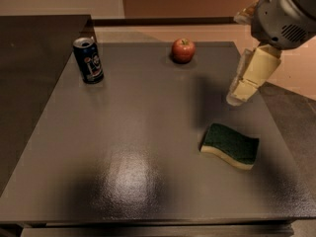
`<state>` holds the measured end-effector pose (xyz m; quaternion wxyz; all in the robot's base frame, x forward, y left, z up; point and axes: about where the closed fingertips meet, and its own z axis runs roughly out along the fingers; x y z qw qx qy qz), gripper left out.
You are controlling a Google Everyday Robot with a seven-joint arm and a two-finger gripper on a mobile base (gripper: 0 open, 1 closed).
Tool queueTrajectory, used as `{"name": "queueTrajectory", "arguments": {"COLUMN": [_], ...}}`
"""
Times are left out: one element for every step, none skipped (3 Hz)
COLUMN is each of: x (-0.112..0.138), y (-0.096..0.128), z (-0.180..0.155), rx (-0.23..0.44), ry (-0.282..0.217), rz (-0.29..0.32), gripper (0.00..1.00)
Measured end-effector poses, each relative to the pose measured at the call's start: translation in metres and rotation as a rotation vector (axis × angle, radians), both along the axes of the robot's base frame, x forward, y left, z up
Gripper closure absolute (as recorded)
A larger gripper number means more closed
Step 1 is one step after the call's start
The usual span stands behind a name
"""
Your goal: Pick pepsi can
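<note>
The pepsi can (88, 59) is dark blue with a silver top and stands upright at the far left corner of the grey table (138, 147). My gripper (242, 90) hangs from the grey arm at the right, above the table's right side. It is far to the right of the can and holds nothing that I can see.
A red apple (183, 50) sits at the far edge of the table, right of centre. A green and yellow sponge (230, 145) lies on the right side of the table, just below the gripper. A darker counter (29, 58) adjoins the table on the left.
</note>
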<state>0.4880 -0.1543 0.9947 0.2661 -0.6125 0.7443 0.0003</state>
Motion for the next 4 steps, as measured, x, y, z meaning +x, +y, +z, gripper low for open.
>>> {"name": "queueTrajectory", "arguments": {"x": [0.031,0.066,0.099,0.128], "y": [0.028,0.054,0.08,0.11], "z": [0.003,0.002,-0.006,-0.019], "rx": [0.054,0.097,0.139,0.172], "ry": [-0.043,-0.068,-0.063,-0.033], "rz": [0.01,0.005,0.0,0.008], "gripper": [0.0,0.0,0.0,0.0]}}
